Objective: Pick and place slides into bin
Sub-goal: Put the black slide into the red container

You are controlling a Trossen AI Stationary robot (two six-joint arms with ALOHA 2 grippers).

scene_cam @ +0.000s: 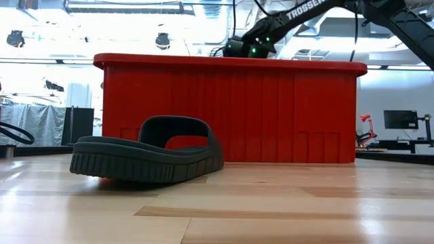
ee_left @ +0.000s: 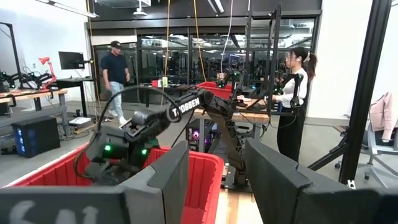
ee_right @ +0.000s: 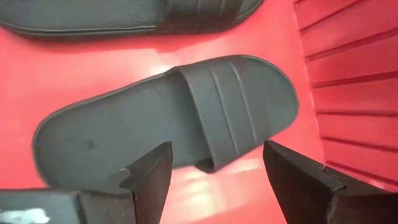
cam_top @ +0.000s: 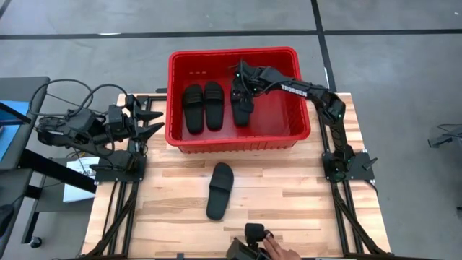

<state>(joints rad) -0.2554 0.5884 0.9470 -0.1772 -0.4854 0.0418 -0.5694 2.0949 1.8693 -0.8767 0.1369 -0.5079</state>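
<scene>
Nearest the low camera we log one sandal [scene_cam: 146,152] alone on the wooden table [cam_top: 289,202], lying on its sole just in front of the red bin [cam_top: 180,141].

Right claw [ee_right: 214,171]: we see it over the inside of the bin, fingers spread wide with nothing between them. Directly below it a sandal [ee_right: 168,115] lies flat on the bin floor, strap up, near the middle. From above, the same sandal [cam_top: 242,101] sits near the centre of the bin, under the wrist.

Two more sandals [cam_top: 203,107] lie side by side in the left half of the bin, soles down and touching each other.

Left claw [cam_top: 151,123]: we note it over the left part of the table, beside the bin's left wall, fingers apart and empty.

A person's hand [cam_top: 278,249] shows at the near edge of the table.
</scene>
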